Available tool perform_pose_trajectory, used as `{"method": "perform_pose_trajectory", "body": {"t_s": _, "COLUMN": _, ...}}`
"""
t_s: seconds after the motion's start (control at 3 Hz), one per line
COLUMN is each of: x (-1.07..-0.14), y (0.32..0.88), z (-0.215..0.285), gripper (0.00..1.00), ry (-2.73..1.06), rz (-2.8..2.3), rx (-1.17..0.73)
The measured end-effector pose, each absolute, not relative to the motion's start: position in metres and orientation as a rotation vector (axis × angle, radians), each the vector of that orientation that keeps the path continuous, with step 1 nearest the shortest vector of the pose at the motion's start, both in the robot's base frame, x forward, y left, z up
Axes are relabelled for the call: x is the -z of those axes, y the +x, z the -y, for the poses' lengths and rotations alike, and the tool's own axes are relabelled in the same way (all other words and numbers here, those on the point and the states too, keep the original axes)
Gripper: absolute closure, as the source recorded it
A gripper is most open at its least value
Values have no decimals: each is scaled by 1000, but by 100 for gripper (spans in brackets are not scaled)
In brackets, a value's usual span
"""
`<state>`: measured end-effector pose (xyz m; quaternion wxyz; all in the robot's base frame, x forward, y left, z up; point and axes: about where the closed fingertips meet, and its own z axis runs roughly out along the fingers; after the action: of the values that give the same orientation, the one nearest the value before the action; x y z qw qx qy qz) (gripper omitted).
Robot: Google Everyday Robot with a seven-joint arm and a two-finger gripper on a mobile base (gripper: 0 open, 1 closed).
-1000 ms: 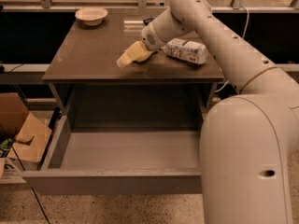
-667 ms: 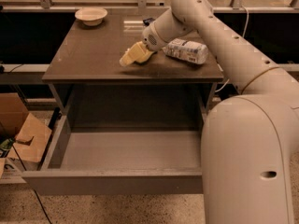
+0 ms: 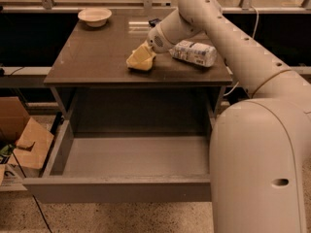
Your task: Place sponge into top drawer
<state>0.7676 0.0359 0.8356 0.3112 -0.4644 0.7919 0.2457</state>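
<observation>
- Sponge (image 3: 141,59): pale yellow, pinched in the closed end effector (image 3: 147,47), over the bench (image 3: 92,57).
- Top drawer (image 3: 116,189): open, below end effector, well apart.
- Bottle (image 3: 194,53): lying just beside end effector.

We take the bench (image 3: 92,62) as our clock face, with twelve at its far edge. A bowl (image 3: 95,16) sits on it near the eleven o'clock corner, well apart from the rest. The sponge (image 3: 140,59) lies on the bench toward six o'clock, tilted. At the sponge's own two o'clock is the pincer (image 3: 147,49), closed on its upper corner. A bottle (image 3: 194,53) lies on its side at three o'clock of the sponge, just beside the pincer. The arm (image 3: 228,38) reaches in from four o'clock, passing above the bottle. Below the bench at six o'clock the top drawer (image 3: 116,191) stands pulled out toward us. A cardboard box (image 3: 29,142) rests on the floor at the drawer's nine o'clock.
</observation>
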Motion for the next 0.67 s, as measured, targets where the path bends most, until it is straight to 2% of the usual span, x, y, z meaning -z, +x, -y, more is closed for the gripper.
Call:
{"method": "perform_pose_trajectory", "body": {"t_s": 0.33, "x": -838, "y": 767, "z": -36, "gripper": 100, "ry": -1227, "rz": -2089, "rx": -647}}
{"method": "perform_pose_trajectory", "body": {"t_s": 0.67, "x": -871, "y": 751, "z": -28, "gripper": 100, "ry": -1272, "rz": -2001, "rx": -558}}
